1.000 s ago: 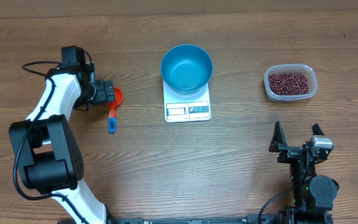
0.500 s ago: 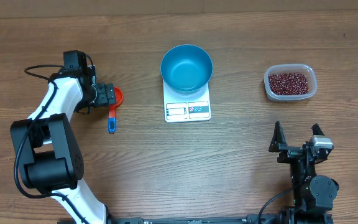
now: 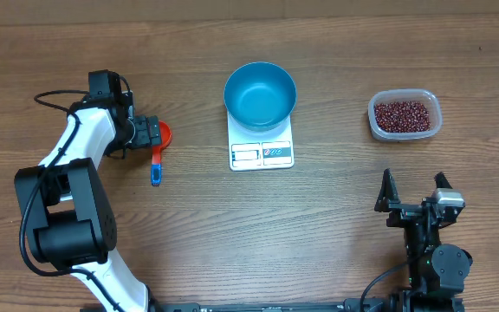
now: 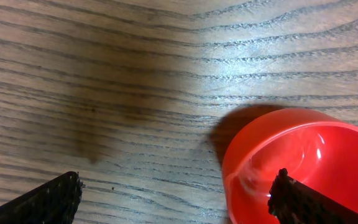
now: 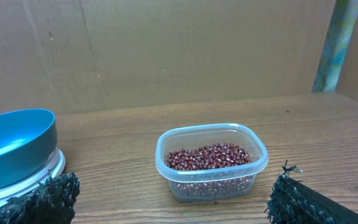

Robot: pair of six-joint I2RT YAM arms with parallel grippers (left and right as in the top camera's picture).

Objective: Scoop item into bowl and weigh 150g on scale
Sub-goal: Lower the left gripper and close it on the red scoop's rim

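Centrally, caught the bowl (image 3: 260, 94) seated empty on the scale (image 3: 262, 153), with the display edge uncovered on the side toward the arms. Found the beans (image 3: 401, 115) heaped in a clear tub (image 3: 436, 126) well to the right of both. Saw the left gripper (image 3: 152, 132) spread wide apart, gripping nothing, one finger over the red cup of a blue-handled scoop (image 3: 157, 165). Saw the right gripper (image 3: 414, 186) likewise spread and empty, held up near the front edge of the table (image 3: 319, 225), facing the tub.
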